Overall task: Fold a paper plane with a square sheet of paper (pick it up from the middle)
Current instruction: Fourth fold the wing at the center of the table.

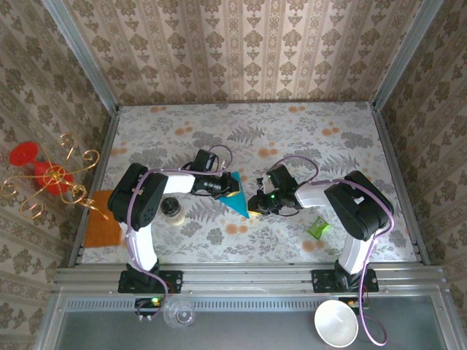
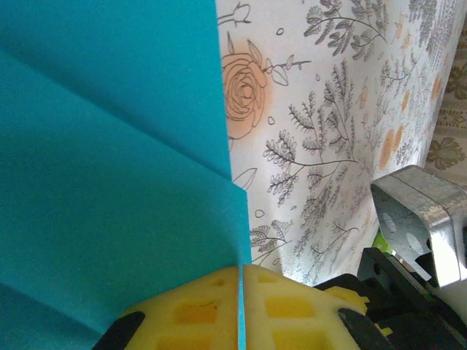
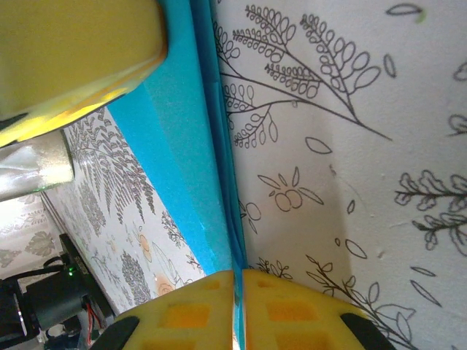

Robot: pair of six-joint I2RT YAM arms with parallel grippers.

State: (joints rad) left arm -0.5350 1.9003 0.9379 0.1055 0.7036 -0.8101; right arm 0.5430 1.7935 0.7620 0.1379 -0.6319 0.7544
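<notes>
teal sheet of paper (image 1: pixel 238 195), creased into layers, is held on edge near the middle of the bench (image 1: pixel 292 131). left end effector (image 2: pixel 241 295) at its 9 o'clock and right end effector (image 3: pixel 238 295) at its 4 o'clock both pinch it, nearly closed, probably bracing opposite edges to sharpen a fold.

a: any words, numbers or brand marks to read here?
b: none legible. the white floral-print tablecloth (image 1: pixel 306 138) bears only drawn leaves and orange blooms, no lettering.
</notes>
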